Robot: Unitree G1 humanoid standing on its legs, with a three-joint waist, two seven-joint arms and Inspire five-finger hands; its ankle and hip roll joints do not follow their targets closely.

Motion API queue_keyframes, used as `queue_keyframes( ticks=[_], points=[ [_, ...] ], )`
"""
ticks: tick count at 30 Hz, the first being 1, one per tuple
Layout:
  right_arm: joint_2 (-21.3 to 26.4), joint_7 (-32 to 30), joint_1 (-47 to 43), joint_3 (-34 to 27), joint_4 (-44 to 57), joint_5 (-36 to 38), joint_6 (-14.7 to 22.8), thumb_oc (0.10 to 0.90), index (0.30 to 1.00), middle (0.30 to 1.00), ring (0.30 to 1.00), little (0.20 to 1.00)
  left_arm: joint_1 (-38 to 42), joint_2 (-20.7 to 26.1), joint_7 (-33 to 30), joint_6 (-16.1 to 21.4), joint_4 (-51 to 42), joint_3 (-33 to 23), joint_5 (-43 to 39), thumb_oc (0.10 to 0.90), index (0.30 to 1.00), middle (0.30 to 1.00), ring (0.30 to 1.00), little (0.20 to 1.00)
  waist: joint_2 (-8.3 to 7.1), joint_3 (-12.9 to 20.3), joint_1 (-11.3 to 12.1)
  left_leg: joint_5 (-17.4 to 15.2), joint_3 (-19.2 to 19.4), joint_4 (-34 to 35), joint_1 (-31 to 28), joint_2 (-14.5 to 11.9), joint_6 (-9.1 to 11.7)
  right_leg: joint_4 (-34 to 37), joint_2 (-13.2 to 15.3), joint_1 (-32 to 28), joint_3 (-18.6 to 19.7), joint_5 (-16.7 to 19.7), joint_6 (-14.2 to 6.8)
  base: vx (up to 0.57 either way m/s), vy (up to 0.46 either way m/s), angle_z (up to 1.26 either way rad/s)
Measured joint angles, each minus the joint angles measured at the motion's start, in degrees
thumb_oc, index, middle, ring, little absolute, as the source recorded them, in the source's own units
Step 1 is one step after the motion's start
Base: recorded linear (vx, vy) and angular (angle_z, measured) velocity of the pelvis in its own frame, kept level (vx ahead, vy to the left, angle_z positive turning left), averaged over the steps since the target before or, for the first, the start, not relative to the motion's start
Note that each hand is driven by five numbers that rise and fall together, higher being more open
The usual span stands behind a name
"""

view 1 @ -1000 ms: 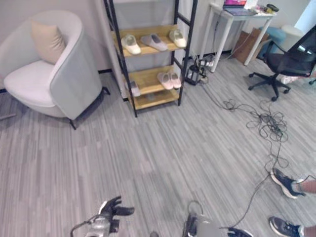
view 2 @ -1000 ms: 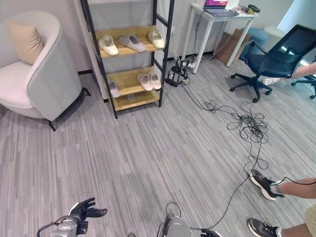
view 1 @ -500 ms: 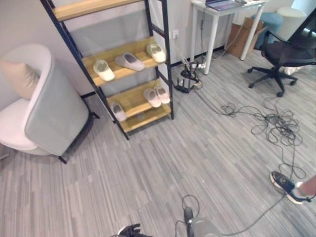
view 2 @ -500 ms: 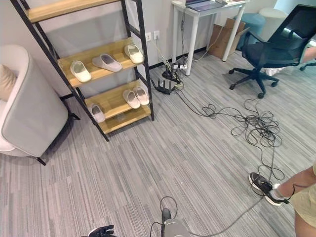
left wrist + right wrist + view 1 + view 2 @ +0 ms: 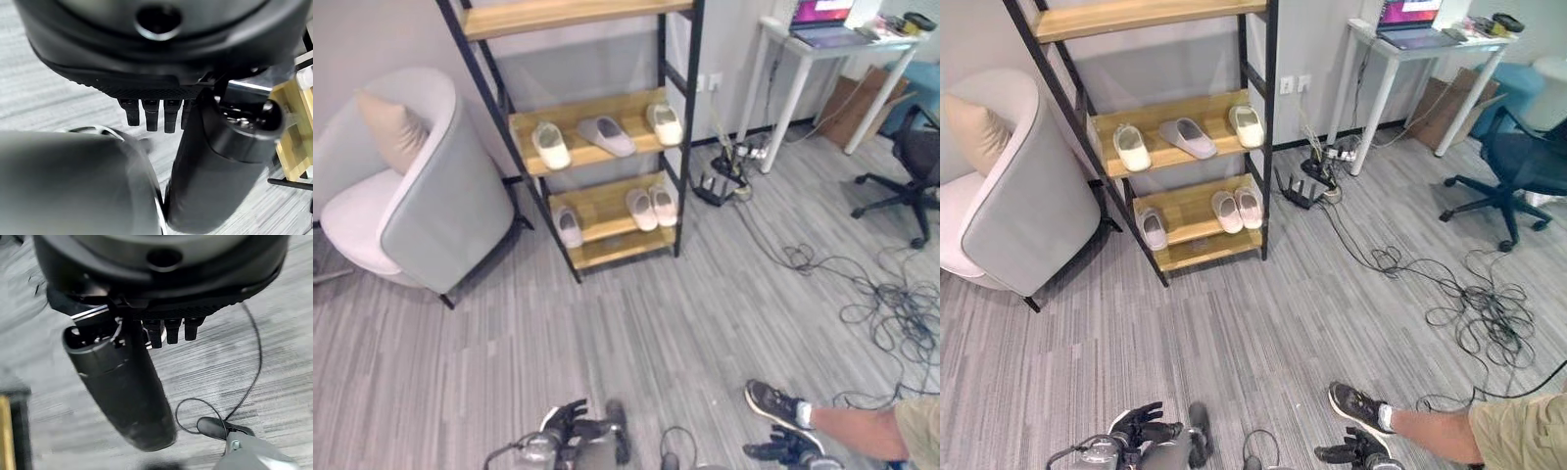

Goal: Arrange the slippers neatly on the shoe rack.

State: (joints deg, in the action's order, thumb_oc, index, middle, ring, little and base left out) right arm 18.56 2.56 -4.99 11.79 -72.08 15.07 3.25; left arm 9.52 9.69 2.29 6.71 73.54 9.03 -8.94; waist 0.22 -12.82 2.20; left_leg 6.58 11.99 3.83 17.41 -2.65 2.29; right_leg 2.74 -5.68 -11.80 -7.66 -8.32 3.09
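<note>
Both head eyes look down and forward from standing height across the grey floor (image 5: 1263, 323), well back from the shoe rack (image 5: 1175, 147), sharing the rack, the armchair (image 5: 421, 196) and the white desk (image 5: 1410, 44) from slightly offset spots. Each wrist camera sits right against its own hand, the left hand (image 5: 156, 115) and the right hand (image 5: 168, 330), facing along the fingers toward the floor. A corner of the rack's wooden shelf shows in the left wrist view too.

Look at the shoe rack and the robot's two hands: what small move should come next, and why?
Probably step toward the shoe rack. Both the left hand and right hand hang low, far from it and holding nothing. On the middle shelf a grey slipper lies askew between two cream ones, so it likely needs straightening first.
</note>
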Motion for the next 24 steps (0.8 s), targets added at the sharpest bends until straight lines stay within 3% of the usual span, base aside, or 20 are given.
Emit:
queue_keyframes(
  ticks=[1, 3, 4, 5, 6, 8, 10, 11, 12, 13, 14, 16, 17, 19, 21, 22, 23, 24],
  points=[
    [-0.78, 0.06, -0.12, 0.61, -0.37, -1.09, 0.02, 0.800, 0.900, 0.900, 0.900, 0.900, 0.24, -0.02, 0.10, -0.03, 0.41, -0.80, 0.00, 0.800, 0.900, 0.900, 0.900, 0.900, -0.25, 0.09, 0.73, 0.13, -0.17, 1.06, -0.53, 0.48, -0.04, 1.46, 0.01, -2.27, 1.19, -1.08, -1.70, 0.50, 0.133, -0.54],
    [-1.28, 0.71, 1.13, 1.00, -0.65, -1.67, 0.06, 0.800, 0.900, 0.900, 0.900, 0.900, -0.26, 0.04, 0.43, -0.11, 0.42, -2.05, 0.16, 0.800, 0.900, 0.900, 0.900, 0.900, -0.37, 0.30, 1.64, 0.65, -0.19, -0.35, -1.63, 0.85, -1.76, 1.73, 0.37, -5.17, 2.37, -0.83, -1.61, 0.45, 0.159, -0.54],
    [-1.67, 0.90, 3.23, 1.24, -1.01, -2.58, 0.34, 0.800, 0.900, 0.900, 0.900, 0.900, -1.19, 0.12, 0.32, -0.11, 2.21, -3.06, 0.36, 0.800, 0.900, 0.900, 0.900, 0.900, 0.32, 1.10, 1.14, 0.10, 0.30, -2.23, -4.22, 0.69, -4.08, 0.54, 0.11, -8.46, 2.59, -1.68, -4.11, 0.48, 0.213, -0.37],
    [-2.34, 0.91, 4.08, 1.72, -1.11, -3.36, 0.31, 0.800, 0.900, 0.900, 0.900, 0.900, -1.45, 0.64, 0.24, -0.28, 3.02, -3.05, 0.36, 0.800, 0.900, 0.900, 0.900, 0.900, -0.51, 2.03, 0.91, 3.57, 0.38, -3.02, -4.70, 0.84, -5.93, -1.18, 0.80, -8.42, 2.73, -2.86, -4.87, 0.44, 0.213, -0.30],
    [-3.55, 1.23, 5.15, 1.80, -2.38, -3.85, 0.20, 0.800, 0.900, 0.900, 0.900, 0.900, -1.73, 1.25, -0.35, -0.24, 3.32, -2.89, 0.64, 0.800, 0.900, 0.900, 0.900, 0.900, -2.45, 3.86, 1.24, 3.86, 1.08, -4.80, -4.62, 2.01, -6.92, -4.46, 2.71, -7.50, 3.16, -3.92, -5.98, 0.38, 0.206, -0.20],
    [-5.13, 1.80, 6.37, 1.62, -4.53, -3.82, -0.45, 0.800, 0.900, 0.900, 0.900, 0.900, -2.19, 3.06, -0.66, -0.40, 4.19, -1.61, 2.21, 0.800, 0.900, 0.900, 0.900, 0.900, -5.46, 6.33, 0.94, 2.07, 1.84, -4.38, -6.77, 3.89, -9.48, -14.62, 5.15, -3.77, 3.07, -3.81, -6.71, 0.29, 0.213, -0.19],
    [-5.10, 2.10, 6.85, 1.50, -4.03, -4.38, -0.54, 0.800, 0.900, 0.900, 0.900, 0.900, -1.59, 3.66, -0.47, -1.31, 5.36, -1.29, 3.65, 0.800, 0.900, 0.900, 0.900, 0.900, -6.99, 6.27, 0.96, -0.53, 1.62, -3.58, -10.59, 5.42, -10.90, -35.38, 8.14, 4.39, 2.21, 0.59, -11.69, 0.27, 0.240, -0.01],
    [-4.79, 2.06, 6.75, 1.17, -3.37, -5.06, -0.80, 0.800, 0.900, 0.900, 0.900, 0.900, -1.54, 3.64, -0.46, -1.84, 5.41, -0.71, 3.63, 0.800, 0.900, 0.900, 0.900, 0.900, -7.08, 6.12, 1.04, -1.38, 0.42, -3.75, -12.01, 6.16, -11.59, -43.14, 10.33, 8.73, 1.66, 0.08, -12.67, 0.41, 0.254, 0.13],
    [-4.44, 2.03, 6.68, 0.96, -2.55, -5.50, -1.01, 0.800, 0.900, 0.900, 0.900, 0.900, -1.53, 3.60, -0.55, -1.96, 5.69, -0.58, 3.60, 0.800, 0.900, 0.900, 0.900, 0.900, -6.64, 5.84, 1.07, -2.93, -0.05, -4.49, -12.93, 6.40, -12.51, -45.50, 11.00, 10.48, 1.56, -0.07, -13.22, 0.41, 0.193, 0.30],
    [-2.84, 1.64, 5.94, 0.99, 0.75, -5.72, -1.26, 0.800, 0.900, 0.900, 0.900, 0.900, -1.15, 2.79, -0.66, -2.92, 5.75, 0.06, 3.51, 0.800, 0.900, 0.900, 0.900, 0.900, -4.34, 4.30, 0.88, -8.46, -3.29, -5.45, -17.03, 7.20, -12.81, -55.02, 13.08, 17.06, 0.96, 0.37, -11.54, 0.42, 0.124, 0.46],
    [-2.25, 1.49, 6.03, 1.28, 1.60, -5.78, -0.97, 0.800, 0.900, 0.900, 0.900, 0.900, -1.85, 2.91, -0.81, -3.12, 6.03, 0.63, 3.53, 0.800, 0.900, 0.900, 0.900, 0.900, -3.83, 3.86, 0.39, -7.87, -3.87, -5.74, -18.30, 7.31, -12.52, -57.00, 13.55, 18.74, 0.87, -0.76, -9.30, 0.38, -0.050, 0.78],
    [-0.86, 1.15, 6.12, 2.52, 5.20, -5.76, -0.20, 0.800, 0.900, 0.900, 0.900, 0.900, -2.46, 2.62, -0.82, -2.96, 5.68, 2.30, 3.51, 0.800, 0.900, 0.900, 0.900, 0.900, -1.90, 3.07, -0.91, -9.06, -8.48, -4.55, -21.47, 7.20, -12.51, -51.35, 10.79, 23.14, 1.26, -4.42, -7.24, 0.33, -0.109, 1.01],
    [-0.83, 1.23, 5.66, 3.26, 5.95, -5.75, 0.13, 0.800, 0.900, 0.900, 0.900, 0.900, -2.27, 2.86, -0.82, -2.95, 5.71, 2.14, 3.51, 0.800, 0.900, 0.900, 0.900, 0.900, -1.64, 2.38, -2.12, -9.03, -10.16, -4.33, -22.35, 6.41, -11.92, -42.37, 7.28, 25.25, 5.31, -5.21, -6.66, 0.19, -0.090, 1.08],
    [-0.82, 1.35, 4.81, 3.33, 6.18, -5.75, 0.48, 0.800, 0.900, 0.900, 0.900, 0.900, -2.37, 2.98, -0.80, -2.86, 5.73, 2.17, 3.48, 0.800, 0.900, 0.900, 0.900, 0.900, -1.91, 1.67, -2.36, -9.83, -11.67, -4.44, -23.26, 6.99, -9.43, -34.30, 5.58, 29.10, 8.51, -4.50, -7.58, 0.19, -0.105, 1.03],
    [-1.75, 1.50, 4.27, 3.53, 5.95, -5.76, 0.24, 0.800, 0.900, 0.900, 0.900, 0.900, -3.69, 3.45, -0.93, -2.46, 5.60, 2.13, 2.87, 0.800, 0.900, 0.900, 0.900, 0.900, -3.43, 1.45, -1.98, -12.21, -12.67, -4.49, -26.65, 7.92, -7.21, -22.71, 6.30, 30.31, 10.61, 3.40, -5.72, 0.25, -0.209, 1.26],
    [-1.88, 1.54, 3.99, 3.53, 5.97, -5.78, 0.22, 0.800, 0.900, 0.900, 0.900, 0.900, -3.94, 3.57, -0.96, -2.45, 5.58, 2.17, 2.82, 0.800, 0.900, 0.900, 0.900, 0.900, -3.23, 1.26, -1.91, -13.00, -12.73, -4.52, -27.35, 7.79, -6.52, -20.87, 6.45, 30.43, 10.92, 5.40, -5.51, 0.25, -0.261, 1.22],
    [-2.54, 1.57, 4.04, 3.66, 5.93, -5.99, 0.22, 0.800, 0.900, 0.900, 0.900, 0.900, -4.44, 4.11, -1.03, -2.48, 5.52, 1.92, 2.45, 0.800, 0.900, 0.900, 0.900, 0.900, -4.96, 1.63, -1.87, -14.56, -14.11, -5.39, -28.73, 8.86, -5.32, -18.37, 7.16, 28.76, 11.10, 10.71, -5.33, 0.10, -0.115, 0.74],
    [-2.93, 1.77, 4.27, 3.66, 5.99, -6.02, 0.26, 0.800, 0.900, 0.900, 0.900, 0.900, -4.80, 4.42, -1.05, -2.51, 5.32, 1.65, 2.36, 0.800, 0.900, 0.900, 0.900, 0.900, -6.08, 1.71, -1.58, -15.39, -14.45, -6.78, -28.95, 9.68, -4.25, -17.55, 7.83, 27.97, 11.71, 11.87, -3.72, 0.13, -0.164, 0.43]
  ],
)
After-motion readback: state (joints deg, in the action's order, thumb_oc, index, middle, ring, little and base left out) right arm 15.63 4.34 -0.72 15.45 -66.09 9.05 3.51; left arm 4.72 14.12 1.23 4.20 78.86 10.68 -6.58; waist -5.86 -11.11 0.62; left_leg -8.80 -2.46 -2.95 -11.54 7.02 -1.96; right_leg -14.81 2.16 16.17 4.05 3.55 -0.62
